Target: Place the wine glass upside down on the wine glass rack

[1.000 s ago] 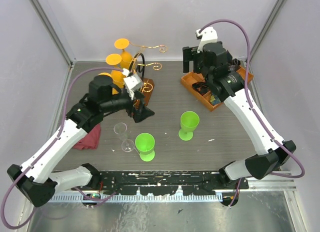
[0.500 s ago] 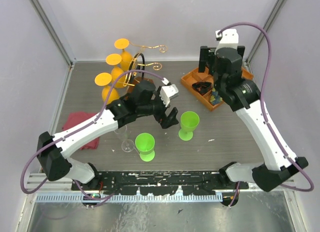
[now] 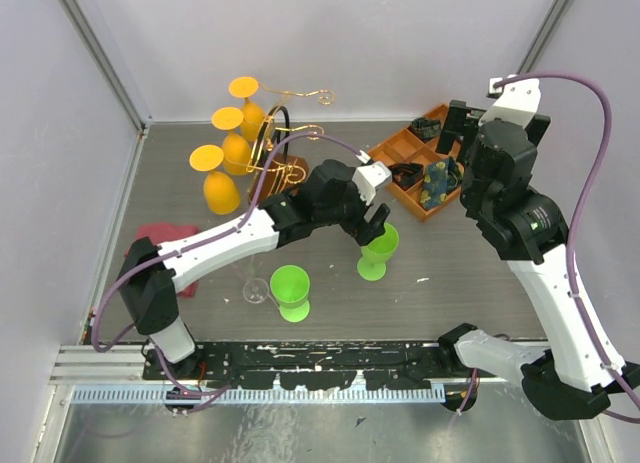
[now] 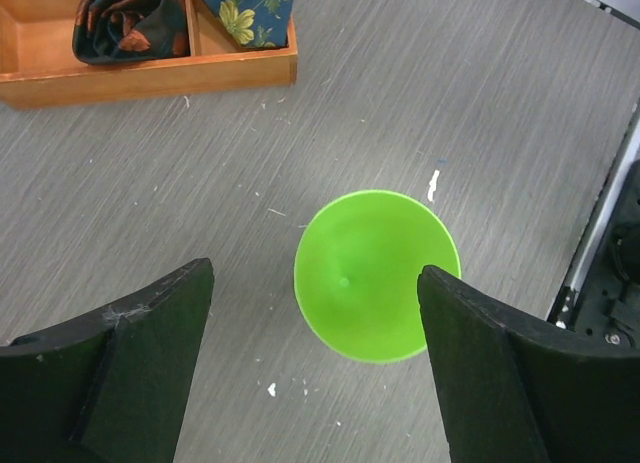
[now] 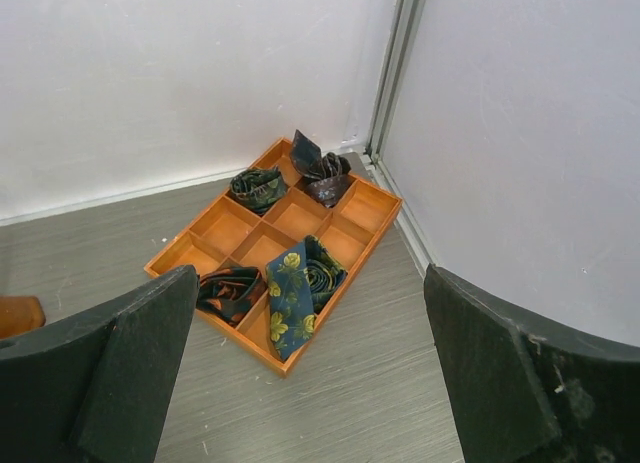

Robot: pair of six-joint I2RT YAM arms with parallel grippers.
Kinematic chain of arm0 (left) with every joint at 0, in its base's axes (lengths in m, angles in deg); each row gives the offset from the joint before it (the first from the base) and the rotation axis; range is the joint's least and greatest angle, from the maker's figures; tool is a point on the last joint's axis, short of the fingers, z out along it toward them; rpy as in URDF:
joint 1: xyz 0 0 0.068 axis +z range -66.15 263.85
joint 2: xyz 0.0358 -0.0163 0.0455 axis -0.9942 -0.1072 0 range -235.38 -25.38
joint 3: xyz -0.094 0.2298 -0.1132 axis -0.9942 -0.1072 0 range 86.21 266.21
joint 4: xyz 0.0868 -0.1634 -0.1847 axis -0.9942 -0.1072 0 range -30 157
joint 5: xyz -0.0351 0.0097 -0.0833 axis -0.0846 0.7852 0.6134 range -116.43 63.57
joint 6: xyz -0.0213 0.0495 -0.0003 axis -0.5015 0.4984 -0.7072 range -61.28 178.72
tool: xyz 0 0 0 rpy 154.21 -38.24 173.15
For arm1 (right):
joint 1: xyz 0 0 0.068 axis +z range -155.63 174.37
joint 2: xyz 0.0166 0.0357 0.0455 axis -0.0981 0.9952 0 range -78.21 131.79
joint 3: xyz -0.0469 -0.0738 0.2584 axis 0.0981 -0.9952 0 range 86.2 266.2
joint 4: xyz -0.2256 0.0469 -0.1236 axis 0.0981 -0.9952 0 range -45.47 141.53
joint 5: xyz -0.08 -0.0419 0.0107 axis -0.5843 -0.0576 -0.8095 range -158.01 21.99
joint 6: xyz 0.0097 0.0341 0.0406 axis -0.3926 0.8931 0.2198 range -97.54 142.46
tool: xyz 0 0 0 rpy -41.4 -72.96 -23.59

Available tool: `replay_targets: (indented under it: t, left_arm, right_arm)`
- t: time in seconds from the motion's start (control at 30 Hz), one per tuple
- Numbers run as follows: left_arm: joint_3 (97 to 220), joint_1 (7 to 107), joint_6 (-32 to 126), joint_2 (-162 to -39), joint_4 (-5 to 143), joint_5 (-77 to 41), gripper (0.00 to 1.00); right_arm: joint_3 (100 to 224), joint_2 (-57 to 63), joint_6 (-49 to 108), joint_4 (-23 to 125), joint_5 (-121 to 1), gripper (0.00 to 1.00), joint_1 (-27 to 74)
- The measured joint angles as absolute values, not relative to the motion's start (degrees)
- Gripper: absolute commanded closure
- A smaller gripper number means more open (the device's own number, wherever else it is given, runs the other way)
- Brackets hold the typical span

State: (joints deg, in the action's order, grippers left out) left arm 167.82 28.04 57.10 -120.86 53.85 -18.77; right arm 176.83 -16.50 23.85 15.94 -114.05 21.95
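Grey wood-grain table (image 4: 150, 163) fills my left wrist view, where the left gripper (image 4: 312, 283) hangs spread wide over an upright green wine glass (image 4: 370, 273), its bowl between the fingers and nearer the right-hand one. Left of those fingers and farther back stands the wine glass rack (image 3: 292, 168), with orange glasses (image 3: 221, 191) upside down on it. My right gripper (image 5: 310, 278) is spread too, holding nothing, with the orange compartment tray (image 5: 300, 218) beyond its fingers.

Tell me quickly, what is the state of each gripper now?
Left gripper: open, empty, over a green wine glass.
Right gripper: open, empty.
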Motion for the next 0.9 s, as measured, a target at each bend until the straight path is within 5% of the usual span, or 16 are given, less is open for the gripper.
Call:
replay_targets:
  t: [0.57, 0.9]
  left_arm:
    - [175.1, 26.2, 60.3, -127.9, 44.5, -25.5, 0.25]
    - [175.1, 26.1, 60.6, -128.6, 42.2, -25.4, 0.56]
  right_arm:
    - [175.7, -19.1, 23.9, 14.3, -114.9, 0.0, 21.9]
    - [175.2, -21.1, 24.4, 14.1, -115.1, 0.0, 21.9]
